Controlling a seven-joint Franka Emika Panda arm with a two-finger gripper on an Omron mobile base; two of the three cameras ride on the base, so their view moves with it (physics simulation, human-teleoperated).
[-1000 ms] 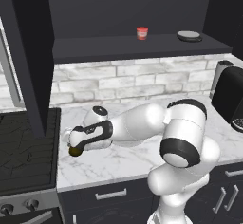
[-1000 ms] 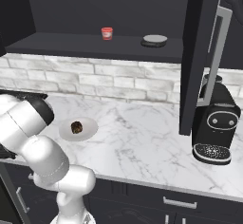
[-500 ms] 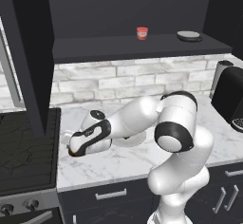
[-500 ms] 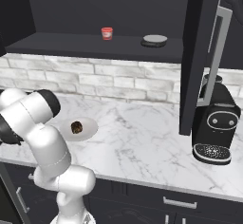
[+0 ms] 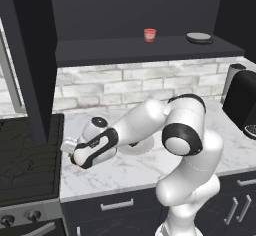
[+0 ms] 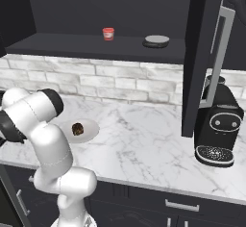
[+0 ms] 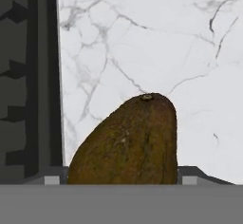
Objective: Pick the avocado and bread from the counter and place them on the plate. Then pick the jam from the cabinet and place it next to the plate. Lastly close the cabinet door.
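The olive-brown avocado (image 7: 127, 144) lies on the white marble counter (image 7: 156, 42), close up between my two fingertips (image 7: 53, 179). My gripper (image 7: 122, 178) is open around it, one tip on each side. In the left base view the gripper (image 5: 70, 154) hangs low at the counter's left end, beside the stove. The white plate (image 6: 91, 131) holds the dark brown bread (image 6: 77, 128); my forearm covers part of the plate (image 5: 142, 149) from the left. The red jam (image 5: 149, 34) stands on the open cabinet's shelf (image 5: 125, 47).
A black stove (image 5: 25, 165) borders the counter just left of the gripper. A grey disc (image 6: 156, 41) sits on the shelf right of the jam (image 6: 108, 33). The open cabinet door (image 6: 199, 57) hangs over a black coffee machine (image 6: 218, 130).
The arm has swung its elbow round and the hand has shifted a little left and lower, down around the avocado. Bread and plate have not moved.
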